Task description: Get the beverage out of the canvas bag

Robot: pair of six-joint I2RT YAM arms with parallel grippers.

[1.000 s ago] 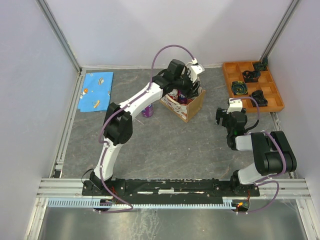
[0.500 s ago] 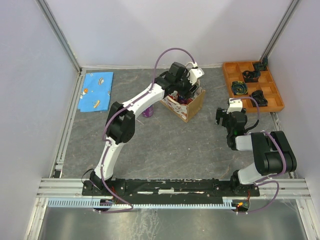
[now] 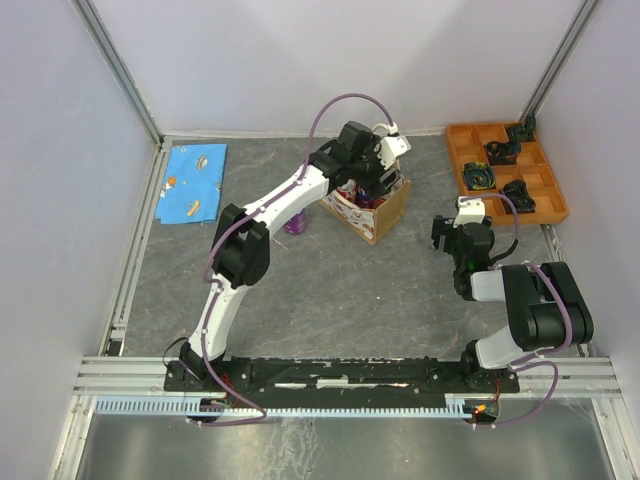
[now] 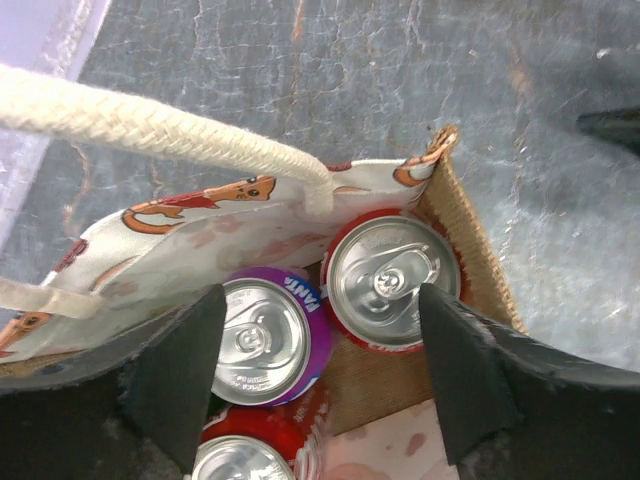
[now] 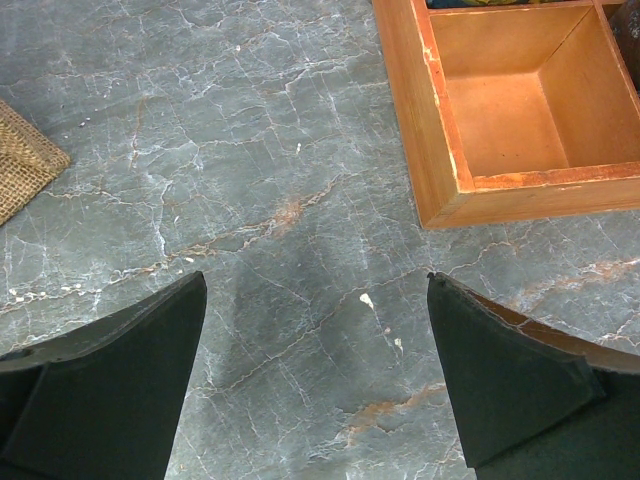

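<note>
Hovering above the open mouth of the canvas bag (image 4: 200,225), the left gripper (image 4: 320,295) points down with its jaws released and spread apart, clasping nothing. Directly beneath it, three beverage cans stand upright inside the bag. The purple can (image 4: 265,340) sits just inside the left finger (image 4: 175,380), whose edge overlaps the can's rim in the wrist view; whether they touch cannot be told. The red can (image 4: 393,282) stands just inside the right finger (image 4: 470,380), in the bag's corner and touching the purple can. A second red can (image 4: 250,460) lies further back toward the palm, only partly in view. A white braided handle (image 4: 150,130) crosses ahead of the fingertips. In the overhead view the left gripper (image 3: 375,185) covers the bag (image 3: 385,215), and a purple container (image 3: 295,222) stands on the table (image 3: 330,290) on the arm's right side, outside the bag and partly hidden by the arm. The right gripper (image 5: 315,280) hangs low over bare table, well apart from the bag, jaws released and wide with nothing between them. An orange tray (image 5: 420,110) lies ahead of it and to its right; a corner of the bag shows at its far left. A blue cloth (image 3: 193,182) lies well to the left of the left gripper.
</note>
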